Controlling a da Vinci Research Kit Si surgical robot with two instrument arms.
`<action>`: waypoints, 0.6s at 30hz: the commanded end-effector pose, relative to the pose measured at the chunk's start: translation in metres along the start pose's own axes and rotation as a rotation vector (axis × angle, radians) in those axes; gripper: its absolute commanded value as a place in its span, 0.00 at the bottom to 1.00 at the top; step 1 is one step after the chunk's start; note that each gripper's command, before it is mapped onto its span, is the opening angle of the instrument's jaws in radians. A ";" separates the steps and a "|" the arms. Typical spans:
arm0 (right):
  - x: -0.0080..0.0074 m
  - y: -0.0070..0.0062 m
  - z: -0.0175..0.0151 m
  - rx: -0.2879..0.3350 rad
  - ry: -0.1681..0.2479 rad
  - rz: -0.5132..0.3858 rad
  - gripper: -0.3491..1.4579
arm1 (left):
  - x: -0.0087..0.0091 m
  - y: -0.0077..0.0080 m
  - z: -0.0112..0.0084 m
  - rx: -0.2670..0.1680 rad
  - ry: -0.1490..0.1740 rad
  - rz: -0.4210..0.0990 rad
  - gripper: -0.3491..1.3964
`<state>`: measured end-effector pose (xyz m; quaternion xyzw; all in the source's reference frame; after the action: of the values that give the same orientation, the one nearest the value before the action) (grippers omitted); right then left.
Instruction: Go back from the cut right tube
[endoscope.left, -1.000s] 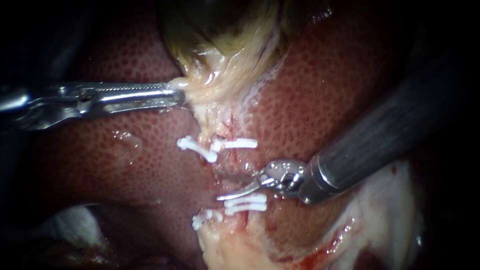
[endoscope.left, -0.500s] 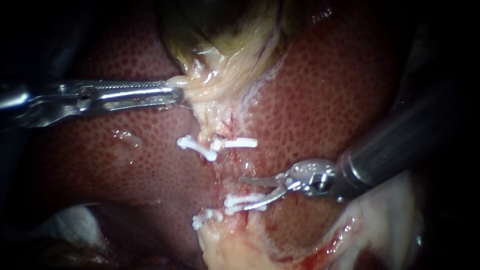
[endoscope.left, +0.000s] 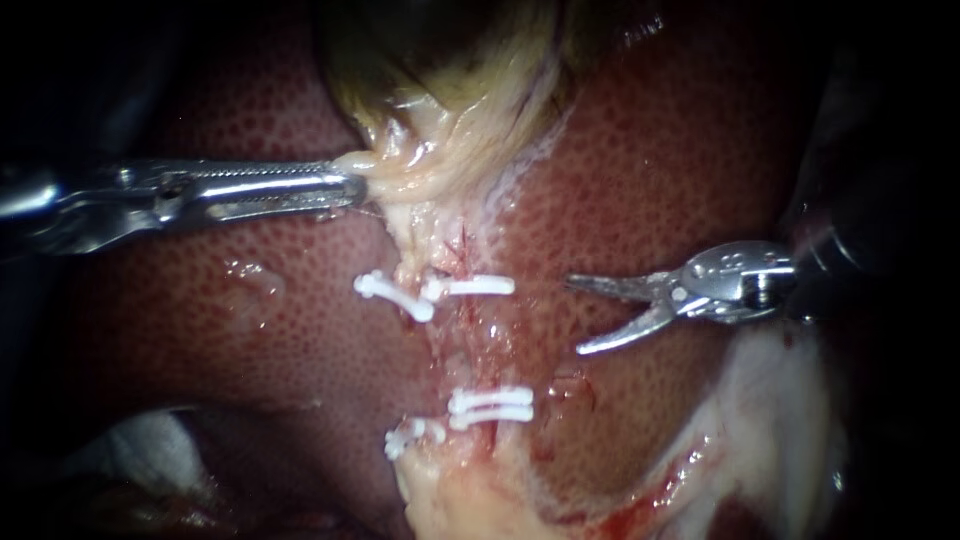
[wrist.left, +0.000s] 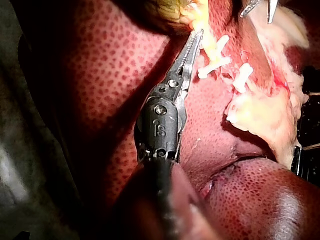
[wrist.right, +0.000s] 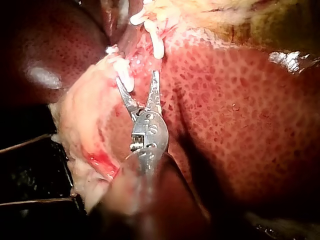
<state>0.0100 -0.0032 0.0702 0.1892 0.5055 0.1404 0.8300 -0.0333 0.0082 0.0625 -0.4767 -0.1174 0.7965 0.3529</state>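
Observation:
My right instrument (endoscope.left: 574, 316) comes in from the right with its two thin jaws open and empty, over the liver (endoscope.left: 640, 180) to the right of the clipped tubes. White clips sit in an upper pair (endoscope.left: 470, 287) and a lower pair (endoscope.left: 490, 405), with a raw gap (endoscope.left: 470, 345) between them. My left instrument (endoscope.left: 350, 187) reaches in from the left, its jaws shut on the pale neck of the gallbladder (endoscope.left: 440, 90). In the right wrist view my open jaws (wrist.right: 137, 80) lie just short of a clip (wrist.right: 124, 72). The left wrist view shows the long jaws (wrist.left: 195, 37) biting yellowish tissue beside the clips (wrist.left: 215, 55).
Pale fatty tissue with a little blood (endoscope.left: 770, 420) lies at the lower right, under my right instrument. White gauze (endoscope.left: 140, 450) shows at the lower left. Liver surface surrounds the clipped strip on both sides.
My right instrument has drawn back to the right and slightly upward, out of the gap between the clip pairs, and its jaws have opened. The left instrument holds still.

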 end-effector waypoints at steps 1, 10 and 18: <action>0.0001 -0.0001 -0.0001 -0.006 -0.005 0.001 0.99 | 0.0000 0.0000 0.0001 0.001 0.000 0.001 0.00; -0.0001 -0.0002 -0.0004 -0.011 -0.008 -0.002 0.99 | -0.0018 0.0000 0.0020 0.012 0.004 0.010 0.00; -0.0002 -0.0002 -0.0004 -0.011 -0.008 -0.003 0.99 | -0.0043 0.0000 0.0065 -0.010 -0.027 0.020 0.00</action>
<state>0.0095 -0.0035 0.0701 0.1847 0.5015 0.1411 0.8333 -0.0380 0.0062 0.0693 -0.4711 -0.1206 0.8054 0.3389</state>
